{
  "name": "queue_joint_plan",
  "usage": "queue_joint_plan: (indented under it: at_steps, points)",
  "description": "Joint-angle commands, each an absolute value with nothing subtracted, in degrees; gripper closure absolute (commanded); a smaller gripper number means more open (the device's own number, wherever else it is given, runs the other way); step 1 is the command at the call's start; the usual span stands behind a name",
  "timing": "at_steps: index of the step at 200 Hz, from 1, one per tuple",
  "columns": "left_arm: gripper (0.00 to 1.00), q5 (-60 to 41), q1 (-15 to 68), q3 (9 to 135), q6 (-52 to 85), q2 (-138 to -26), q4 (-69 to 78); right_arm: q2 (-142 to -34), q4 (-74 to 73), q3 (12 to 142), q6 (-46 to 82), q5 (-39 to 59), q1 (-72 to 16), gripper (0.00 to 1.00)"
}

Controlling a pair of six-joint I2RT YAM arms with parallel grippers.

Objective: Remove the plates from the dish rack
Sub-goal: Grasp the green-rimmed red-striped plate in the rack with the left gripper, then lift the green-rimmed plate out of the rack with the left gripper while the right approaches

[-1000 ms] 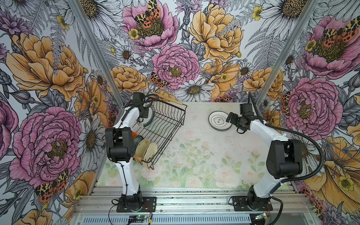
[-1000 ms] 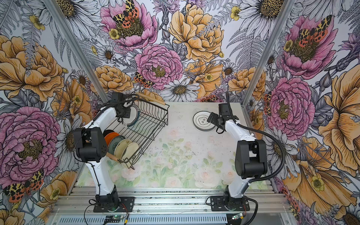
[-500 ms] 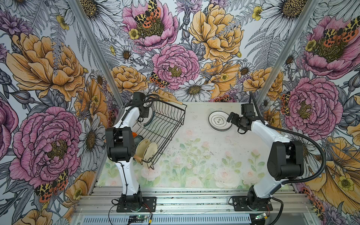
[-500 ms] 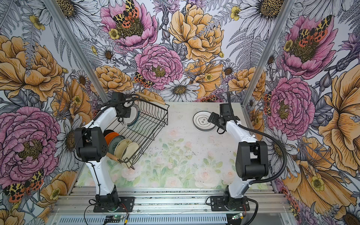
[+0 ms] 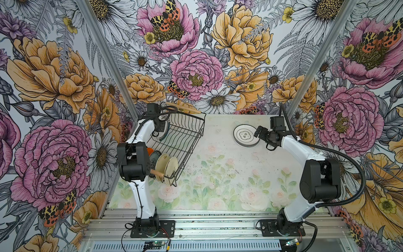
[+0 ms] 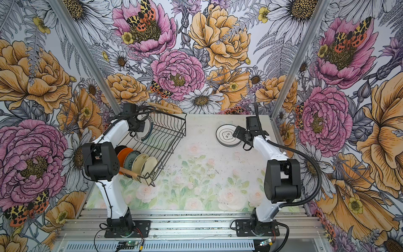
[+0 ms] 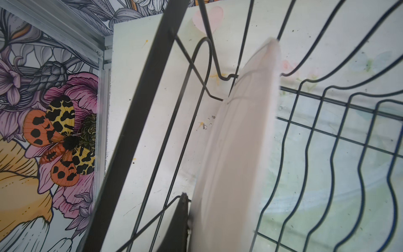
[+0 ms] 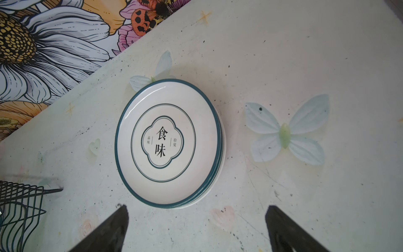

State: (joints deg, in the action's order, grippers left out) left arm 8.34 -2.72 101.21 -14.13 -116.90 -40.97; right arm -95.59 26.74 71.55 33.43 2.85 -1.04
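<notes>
**Left jaws on a plate in the rack, right jaws wide by the stack**

We see a pale table (image 5: 218, 174) printed with faint roses and leaves and flecked with dark specks. Walls papered in big pink and orange peonies, daisies and spotted moths close it in on three sides, with aluminium posts in the two upper corners. A metal rail along the bottom of both top views carries the two arm bases.

The dish rack (image 5: 181, 135) stands at the left of the table in both top views. At its lower end a row of plates (image 6: 139, 162) stands on edge: orange, teal-patterned and two cream.

At the rack's upper end the left gripper (image 6: 139, 127) is at a teal-rimmed plate (image 6: 149, 128). In the left wrist view this plate shows edge-on and blurred. One dark finger (image 7: 182, 222) lies flush against its face and the other is hidden behind it, so we read the jaws as closed on it.

At upper right of the table lies the stack of plates (image 5: 245, 136), flat, its top one marked with characters. The right gripper (image 8: 196, 207) hangs just beside it, jaws spread wide and holding nothing.
</notes>
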Motion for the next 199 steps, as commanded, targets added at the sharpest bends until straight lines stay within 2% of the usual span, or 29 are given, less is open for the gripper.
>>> queue_joint_plan:
  at_steps: [1,67,134,155,199]
  points:
    - [0.92,7.21,-3.31,101.09,-11.15,-114.73,-40.43,-93.15,25.20,71.37,33.90,3.25,-0.76,0.01]
    - [0.98,6.59,-2.90,98.40,-9.46,-108.84,-40.43,-92.66,24.97,71.46,33.66,4.01,-0.70,0.01]
    - [1.00,7.41,-1.27,96.95,-7.79,-101.63,-40.71,-92.09,24.74,71.46,32.72,4.70,-0.62,0.01]
    - [1.00,11.53,1.45,96.90,-6.20,-98.46,-40.95,-91.31,24.74,71.16,32.01,4.03,-0.49,0.01]
    - [1.00,27.59,10.16,98.06,2.93,-90.00,-41.98,-87.16,24.71,69.14,30.42,0.14,-0.26,0.00]
